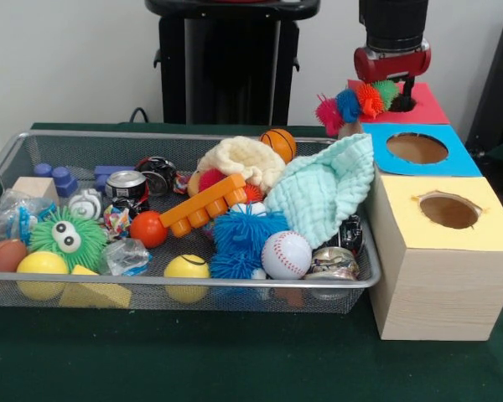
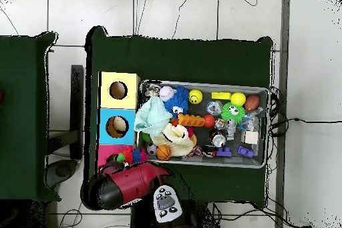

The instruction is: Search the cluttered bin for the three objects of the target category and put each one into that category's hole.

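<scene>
The wire mesh bin (image 1: 193,285) holds a heap of toys, balls, cans and cloths; it also shows in the overhead view (image 2: 264,93). My gripper (image 1: 407,94) hangs over the red-faced box (image 1: 432,110) at the far right. It is shut on the green end of a spiky caterpillar toy (image 1: 356,104) with pink, blue, orange and green segments. The toy slopes down to the left, its pink end off the box's edge. The red hole (image 1: 400,106) is mostly hidden by the fingers and the toy. In the overhead view the arm (image 2: 130,184) covers part of the red face (image 2: 105,152).
The blue-faced hole (image 1: 417,148) and the yellow-faced hole (image 1: 449,211) stand in front of the red one. In the bin lie a mint cloth (image 1: 323,193), a baseball (image 1: 286,255), a blue spiky ball (image 1: 245,234), an orange brick (image 1: 205,203) and a green fuzzy ball (image 1: 65,239).
</scene>
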{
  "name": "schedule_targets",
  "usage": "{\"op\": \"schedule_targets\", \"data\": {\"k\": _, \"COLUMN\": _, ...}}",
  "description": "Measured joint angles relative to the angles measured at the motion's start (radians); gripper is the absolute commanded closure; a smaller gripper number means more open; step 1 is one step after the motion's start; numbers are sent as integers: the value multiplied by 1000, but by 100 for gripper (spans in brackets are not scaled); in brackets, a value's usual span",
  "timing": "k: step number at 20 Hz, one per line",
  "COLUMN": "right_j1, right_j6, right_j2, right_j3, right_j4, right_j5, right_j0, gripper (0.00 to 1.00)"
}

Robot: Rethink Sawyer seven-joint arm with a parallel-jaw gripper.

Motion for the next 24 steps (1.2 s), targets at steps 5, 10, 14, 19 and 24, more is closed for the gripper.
{"op": "schedule_targets", "data": {"k": 5, "right_j1": 0, "right_j6": 0, "right_j2": 0, "right_j3": 0, "right_j4": 0, "right_j5": 0, "right_j0": 1, "gripper": 0}}
{"op": "schedule_targets", "data": {"k": 10, "right_j1": -2, "right_j6": 0, "right_j2": 1, "right_j3": 0, "right_j4": 0, "right_j5": 3, "right_j0": 0, "gripper": 0}}
{"op": "schedule_targets", "data": {"k": 14, "right_j1": -30, "right_j6": 0, "right_j2": 11, "right_j3": 0, "right_j4": 16, "right_j5": 59, "right_j0": -6, "gripper": 0}}
{"op": "schedule_targets", "data": {"k": 19, "right_j1": -95, "right_j6": 0, "right_j2": 27, "right_j3": -5, "right_j4": 60, "right_j5": 193, "right_j0": -15, "gripper": 0}}
{"op": "schedule_targets", "data": {"k": 24, "right_j1": -155, "right_j6": 0, "right_j2": 28, "right_j3": -12, "right_j4": 78, "right_j5": 323, "right_j0": -48, "gripper": 0}}
